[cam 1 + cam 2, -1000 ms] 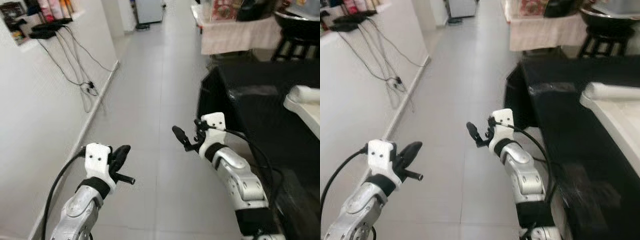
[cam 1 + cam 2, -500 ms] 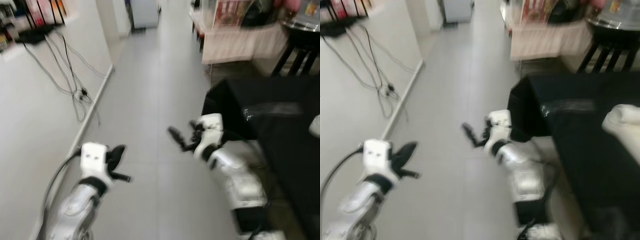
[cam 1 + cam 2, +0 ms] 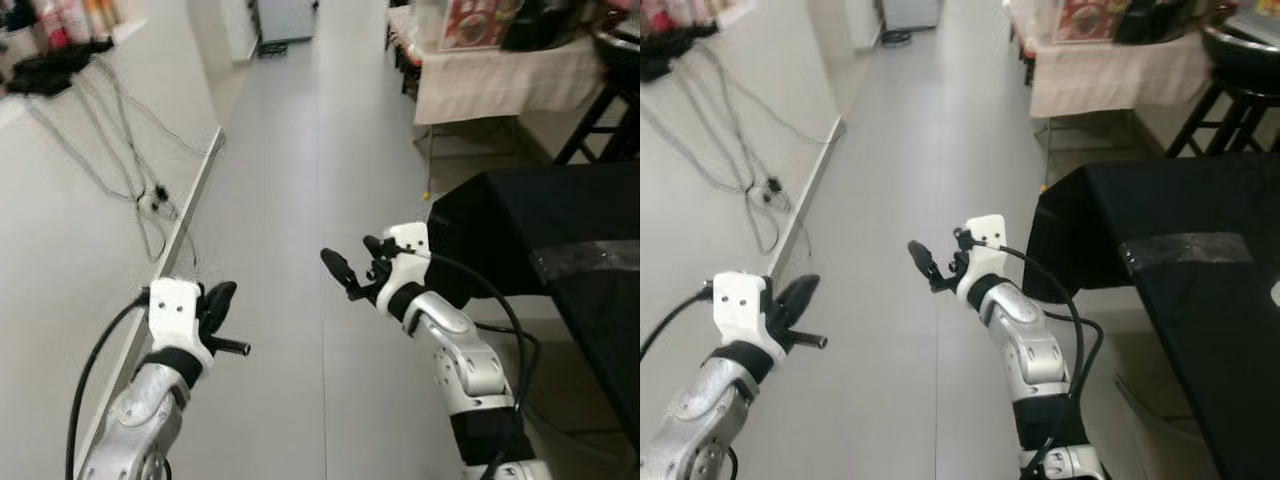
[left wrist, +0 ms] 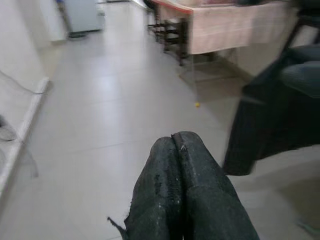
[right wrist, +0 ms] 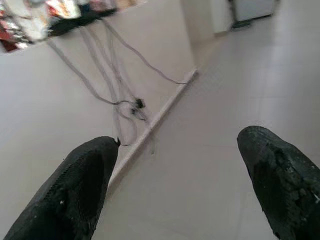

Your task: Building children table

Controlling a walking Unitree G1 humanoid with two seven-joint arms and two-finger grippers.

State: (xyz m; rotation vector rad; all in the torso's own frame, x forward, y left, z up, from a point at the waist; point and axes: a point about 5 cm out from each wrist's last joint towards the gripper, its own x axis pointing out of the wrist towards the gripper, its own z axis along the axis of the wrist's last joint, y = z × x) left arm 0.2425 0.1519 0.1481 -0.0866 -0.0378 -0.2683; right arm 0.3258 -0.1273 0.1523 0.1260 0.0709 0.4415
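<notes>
Claws over tiled floor: left claw (image 4: 182, 187) pinched together, right claw (image 5: 175, 185) spread.

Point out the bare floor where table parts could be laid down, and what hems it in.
The widest free patch is the grey tiled floor running ahead, bordered by the white wall on the left and the black-covered table on the right. Loose cables crowd the wall's foot. Farther on, the cloth-covered table narrows the right side.
</notes>
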